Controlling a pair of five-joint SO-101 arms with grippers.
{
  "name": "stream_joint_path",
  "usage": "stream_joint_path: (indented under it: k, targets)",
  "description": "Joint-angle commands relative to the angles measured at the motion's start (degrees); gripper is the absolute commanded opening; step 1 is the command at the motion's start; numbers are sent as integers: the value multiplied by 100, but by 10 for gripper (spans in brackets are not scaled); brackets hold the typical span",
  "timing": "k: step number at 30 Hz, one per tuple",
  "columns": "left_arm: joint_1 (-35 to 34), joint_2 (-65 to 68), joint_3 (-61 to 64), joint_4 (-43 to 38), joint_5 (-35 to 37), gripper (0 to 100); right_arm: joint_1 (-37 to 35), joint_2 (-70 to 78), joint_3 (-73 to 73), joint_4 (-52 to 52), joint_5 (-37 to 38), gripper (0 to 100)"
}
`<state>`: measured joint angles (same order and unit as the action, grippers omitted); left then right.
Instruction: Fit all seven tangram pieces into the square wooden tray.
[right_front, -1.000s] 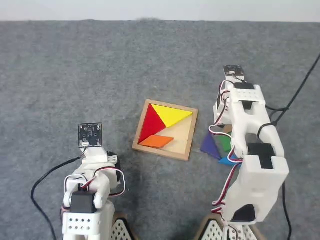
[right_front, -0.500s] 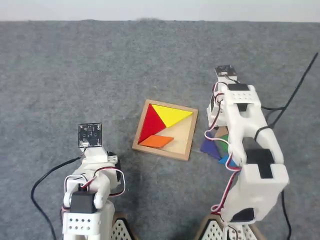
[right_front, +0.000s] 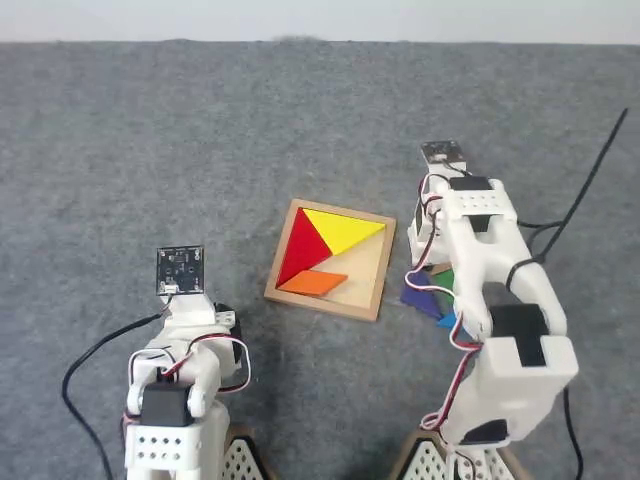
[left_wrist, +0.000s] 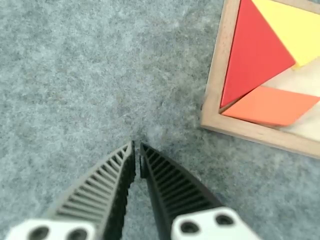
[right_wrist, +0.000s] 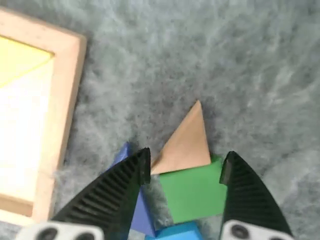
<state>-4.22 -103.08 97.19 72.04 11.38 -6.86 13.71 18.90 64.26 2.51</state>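
Note:
The square wooden tray (right_front: 322, 305) lies mid-table holding a red triangle (right_front: 298, 248), a yellow triangle (right_front: 342, 230) and an orange piece (right_front: 313, 283). Just right of it lie loose pieces: a purple one (right_front: 420, 293), a green one (right_front: 446, 283) and a blue one (right_front: 447, 320), partly under the right arm. My right gripper (right_wrist: 186, 160) is open, its fingers straddling a tan triangle (right_wrist: 186, 142) and the green square (right_wrist: 192, 192). My left gripper (left_wrist: 137, 147) is shut and empty over the carpet, beside the tray's corner (left_wrist: 212, 100).
Grey carpet covers the table, with wide free room at the back and left. The left arm (right_front: 180, 340) rests at the front left. The right arm's cables (right_front: 560, 225) trail off to the right. The tray's right part is bare wood (right_front: 365, 270).
The right arm has shifted left toward the tray, over the loose pieces. The left arm and the tray's pieces have not moved.

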Motion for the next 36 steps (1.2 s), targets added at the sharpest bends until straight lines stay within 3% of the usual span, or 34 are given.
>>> stream_joint_path:
  k: [1,4,12,21,27,33,36]
  targets:
    - [-35,-114,-75,26,-88,14,-31,75,-211,-66,79,151]
    - [-35,-114,-75,26,-88,14,22,40,-246,-66,79,92]
    - [-35,-114,-75,26,-88,14,-31,-787,-237,-13,132,86]
    - [-35,-114,-75,26,-88,14,-919,-1525,-484,277,1257,86]
    - [-35,-114,-75,26,-88,14,-769,-1367,-712,752,1380,92]
    - [-35,-114,-75,26,-88,14,-567,-1042,-738,558,1178,230]
    - [-35,-114,-75,26,-88,14,-479,-629,-756,198,888,220]
